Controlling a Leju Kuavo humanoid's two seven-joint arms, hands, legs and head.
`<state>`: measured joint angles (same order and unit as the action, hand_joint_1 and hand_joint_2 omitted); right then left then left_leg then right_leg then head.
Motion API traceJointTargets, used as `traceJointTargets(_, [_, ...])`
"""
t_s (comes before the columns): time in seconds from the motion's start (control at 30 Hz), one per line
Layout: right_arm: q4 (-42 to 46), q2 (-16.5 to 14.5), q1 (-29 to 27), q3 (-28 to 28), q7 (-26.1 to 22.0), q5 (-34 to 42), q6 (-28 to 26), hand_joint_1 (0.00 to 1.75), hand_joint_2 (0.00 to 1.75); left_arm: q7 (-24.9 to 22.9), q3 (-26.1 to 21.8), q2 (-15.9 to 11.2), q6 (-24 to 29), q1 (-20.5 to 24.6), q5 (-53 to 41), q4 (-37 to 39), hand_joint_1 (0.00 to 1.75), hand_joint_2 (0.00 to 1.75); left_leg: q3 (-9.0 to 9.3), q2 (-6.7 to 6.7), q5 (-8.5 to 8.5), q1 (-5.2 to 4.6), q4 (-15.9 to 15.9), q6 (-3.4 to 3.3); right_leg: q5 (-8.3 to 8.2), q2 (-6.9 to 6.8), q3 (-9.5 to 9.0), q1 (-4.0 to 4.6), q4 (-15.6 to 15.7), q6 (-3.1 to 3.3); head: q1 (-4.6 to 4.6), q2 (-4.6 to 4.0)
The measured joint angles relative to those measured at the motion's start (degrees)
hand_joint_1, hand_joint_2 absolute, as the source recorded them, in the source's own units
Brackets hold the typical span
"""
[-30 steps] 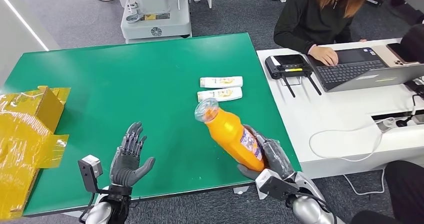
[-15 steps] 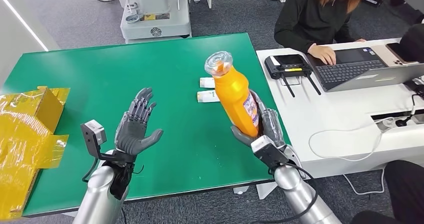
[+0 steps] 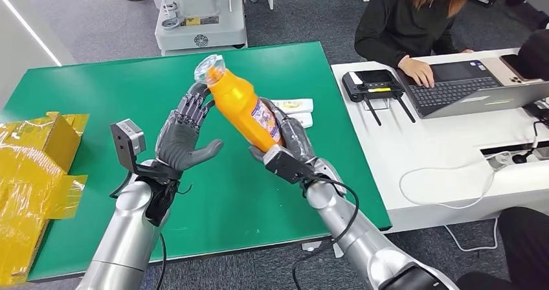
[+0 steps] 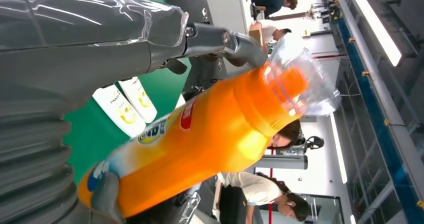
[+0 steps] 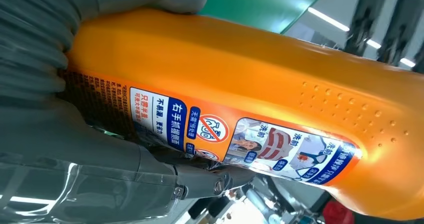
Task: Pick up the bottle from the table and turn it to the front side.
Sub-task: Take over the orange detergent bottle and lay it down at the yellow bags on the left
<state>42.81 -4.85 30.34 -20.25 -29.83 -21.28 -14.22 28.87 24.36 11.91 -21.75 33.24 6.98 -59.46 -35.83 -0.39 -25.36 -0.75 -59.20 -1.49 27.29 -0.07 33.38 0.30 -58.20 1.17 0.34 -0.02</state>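
1. Above the middle of the green table (image 3: 129,96), the right hand (image 3: 288,144) grips the lower body of the orange bottle (image 3: 243,105), fingers wrapped around it, printed label visible from above.
2. Bottle is lifted clear of the table, tilted, with its clear cap (image 3: 210,70) pointing up and toward the far left corner.
3. Left hand (image 3: 181,141) is raised just beside the bottle, palm facing it, fingers spread wide and holding nothing; its fingertips (image 3: 197,102) are close to the bottle's neck, and whether they touch it cannot be told.
4. Left wrist view: bottle (image 4: 210,134) crosses right in front of the thumb, cap (image 4: 305,79) free of any finger.
5. Right wrist view: printed label (image 5: 240,139) partly covered by the holding fingers.
6. Two white tubes (image 3: 294,109) lie side by side on the table behind the right hand, toward the right edge, partly hidden by it.
7. Crumpled yellow packaging (image 3: 35,173) sits at the left edge.
8. Beyond the right edge, a white desk (image 3: 447,154) carries a black router (image 3: 372,83) and a laptop (image 3: 472,89); a person (image 3: 414,18) sits at it typing.
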Motion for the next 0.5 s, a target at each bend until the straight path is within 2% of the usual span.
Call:
traceJointTargets(0.27, [-5.02,-4.24,3.91,-3.46,0.38,-1.83,0.37,1.75,1.75,1.23,0.06,-0.05,-0.68,1.06,1.63,3.04,0.0,1.75,-0.03,0.01,-0.01,0.0,0.01,0.01,0.0,0.01,0.02,0.0,0.01,0.0,0.01,0.0])
traceJointTargets(0.5, [-7.57,-7.05,5.11,-6.79,0.13,-3.97,-2.01,1.75,1.75,1.86,0.15,-0.01,-2.37,2.48,3.19,6.2,0.0,1.75,-0.03,0.01,0.0,-0.01,0.0,0.01,0.0,0.01,0.02,-0.01,0.02,0.0,0.01,0.0])
